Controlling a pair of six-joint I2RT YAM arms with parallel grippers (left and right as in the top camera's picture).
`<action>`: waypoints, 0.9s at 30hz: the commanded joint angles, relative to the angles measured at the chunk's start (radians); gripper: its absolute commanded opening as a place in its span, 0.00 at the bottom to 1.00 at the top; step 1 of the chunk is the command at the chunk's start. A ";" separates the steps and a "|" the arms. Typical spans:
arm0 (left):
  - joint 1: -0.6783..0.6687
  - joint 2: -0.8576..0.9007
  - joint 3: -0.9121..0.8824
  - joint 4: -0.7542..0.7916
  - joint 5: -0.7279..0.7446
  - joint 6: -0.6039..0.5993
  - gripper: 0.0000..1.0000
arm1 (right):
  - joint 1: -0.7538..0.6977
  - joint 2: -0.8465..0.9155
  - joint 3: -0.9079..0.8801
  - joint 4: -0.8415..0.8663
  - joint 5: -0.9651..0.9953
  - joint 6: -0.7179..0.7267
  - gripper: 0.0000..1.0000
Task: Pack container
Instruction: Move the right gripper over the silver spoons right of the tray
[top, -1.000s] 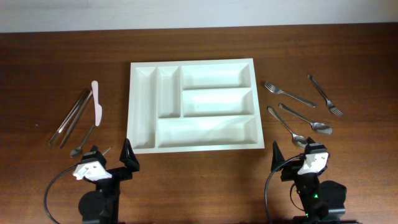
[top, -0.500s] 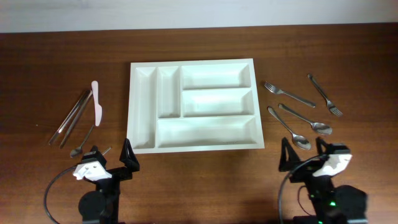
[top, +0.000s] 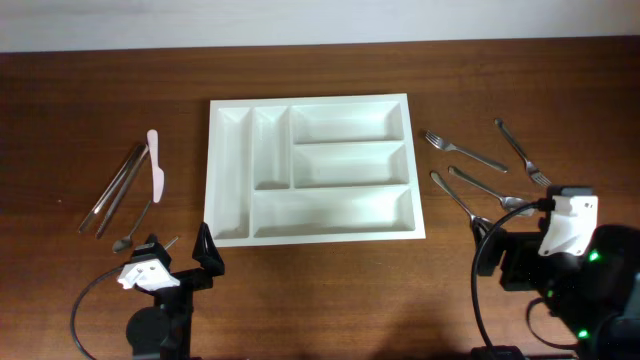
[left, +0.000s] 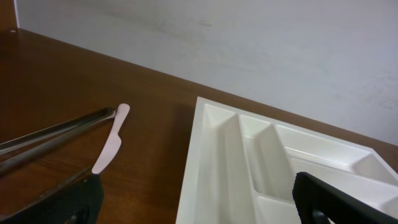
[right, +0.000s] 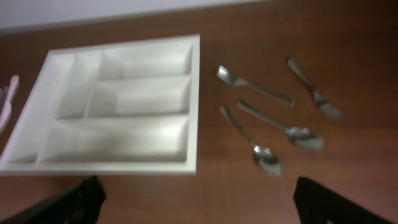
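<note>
overhead: container (top: 313, 168) long axis left-right

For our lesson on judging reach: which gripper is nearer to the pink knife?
Left. In the overhead view the left gripper sits just below the pink knife. The right gripper lies far off, on the other side of the container.

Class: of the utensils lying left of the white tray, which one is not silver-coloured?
The pale pink knife, nearest the tray; the long pieces beside it and the small spoon are silvery metal.
</note>
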 joint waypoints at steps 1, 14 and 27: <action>0.006 -0.006 -0.007 0.002 0.014 0.019 0.99 | -0.003 0.074 0.134 -0.082 -0.005 -0.121 0.99; 0.006 -0.006 -0.007 0.002 0.014 0.019 0.99 | -0.004 0.238 0.126 -0.161 0.262 0.157 0.99; 0.006 -0.006 -0.007 0.002 0.014 0.019 0.99 | -0.011 0.628 -0.006 -0.019 0.350 0.423 0.99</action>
